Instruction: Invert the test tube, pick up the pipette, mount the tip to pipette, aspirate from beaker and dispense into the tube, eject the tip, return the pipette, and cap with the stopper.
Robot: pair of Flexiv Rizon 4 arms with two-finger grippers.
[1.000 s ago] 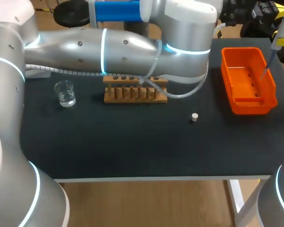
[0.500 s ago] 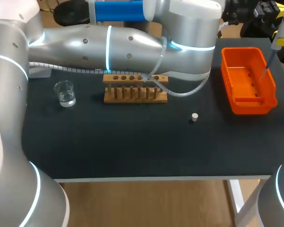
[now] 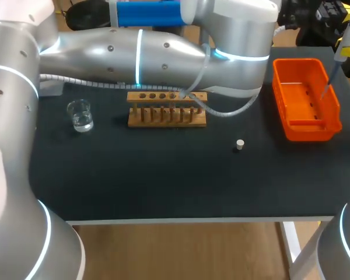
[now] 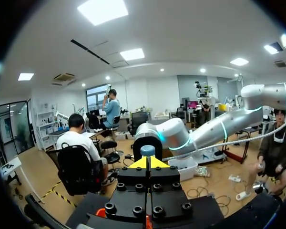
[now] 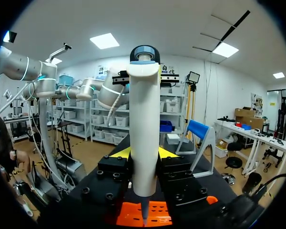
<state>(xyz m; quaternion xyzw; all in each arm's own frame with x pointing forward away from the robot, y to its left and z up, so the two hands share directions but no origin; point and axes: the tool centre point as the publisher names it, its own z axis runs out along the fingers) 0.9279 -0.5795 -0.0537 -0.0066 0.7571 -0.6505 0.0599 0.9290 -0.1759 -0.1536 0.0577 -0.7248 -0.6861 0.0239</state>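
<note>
Right wrist view gives you the clearest look: the right pincer (image 5: 144, 152) is clamped on the pipette (image 5: 144, 119), one yellow tip pressed to each side of its white barrel. The pipette stands upright in that grip, plunger end up, and its narrow end points down over the orange bin (image 5: 119, 214) beneath the pincer. From the head view you can see the same pipette hanging at the desk's far right corner, its thin end inside the bin's outline and above the bin's floor; whether it touches the floor you cannot tell.

Left wrist view shows the left pincer (image 4: 148, 163) held level, looking out into the room. You cannot tell whether it grips anything; a small bluish round cap (image 4: 148, 150) shows just past it.

On the desk (image 3: 163, 181), the left arm (image 3: 163, 49) stretches across the far edge above the wooden rack (image 3: 166, 111). A clear beaker (image 3: 80, 115) stands near the rack's left end. The pale stopper (image 3: 240, 144) sits alone between rack and bin, nearer you.
</note>
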